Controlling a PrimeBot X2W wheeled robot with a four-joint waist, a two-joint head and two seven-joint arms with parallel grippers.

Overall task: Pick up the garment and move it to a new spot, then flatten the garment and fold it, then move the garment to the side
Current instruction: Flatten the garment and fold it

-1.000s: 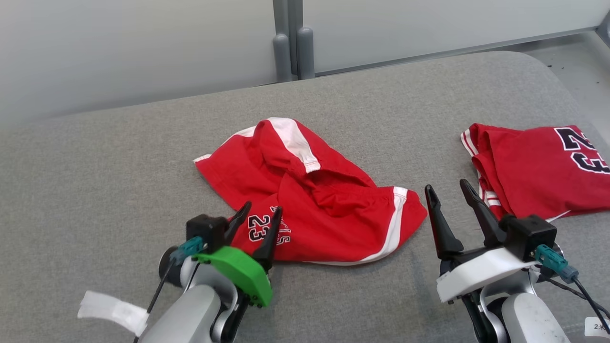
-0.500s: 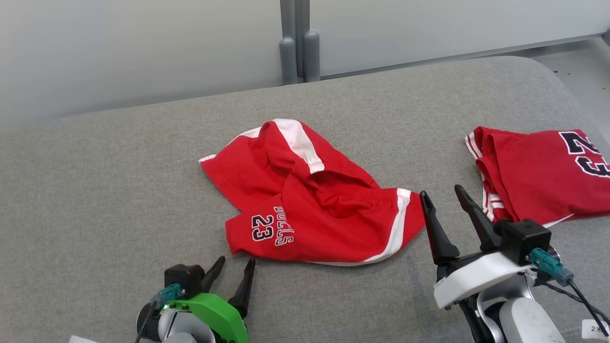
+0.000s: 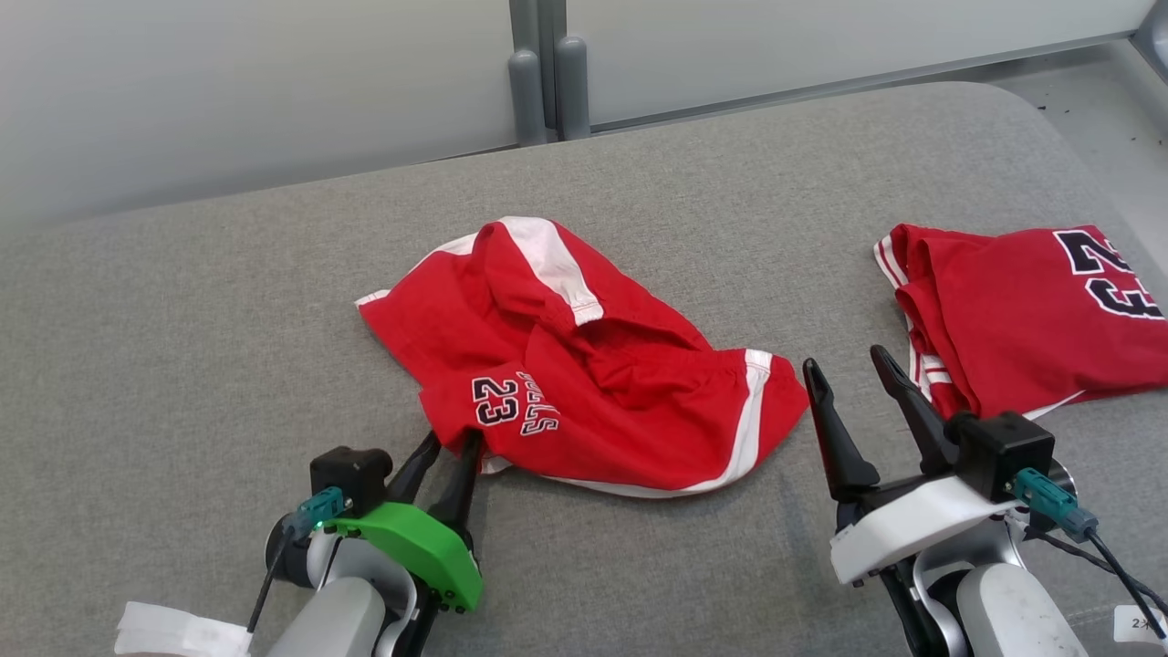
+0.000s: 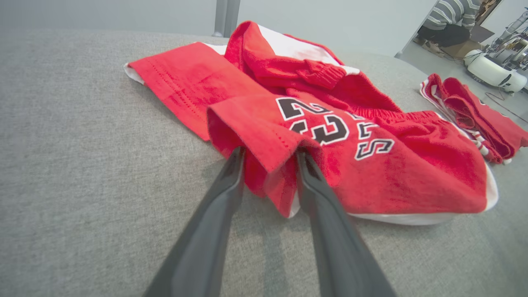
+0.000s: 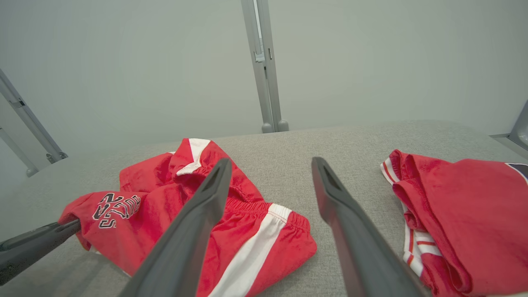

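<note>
A grey padded surface (image 3: 182,365) runs back to a pale wall. A folded red jersey (image 3: 1013,319) lies at its right end. To the left of the jersey, well apart from it, sit the crumpled red shorts (image 3: 584,401), number 23 up. The left gripper (image 3: 452,440) is at the shorts' near left corner, by the number, fingers parted with the hem bunched between them. The right gripper (image 3: 844,358) hangs just left of the jersey, fingers spread wide, empty.

Both arms reach forward, fingers pointing away from the body.
Left gripper (image 3: 452,443) (image 4: 270,153) low, jaws narrowly apart; right gripper (image 3: 846,360) (image 5: 271,161) jaws spread wide, fingers angled up.
</note>
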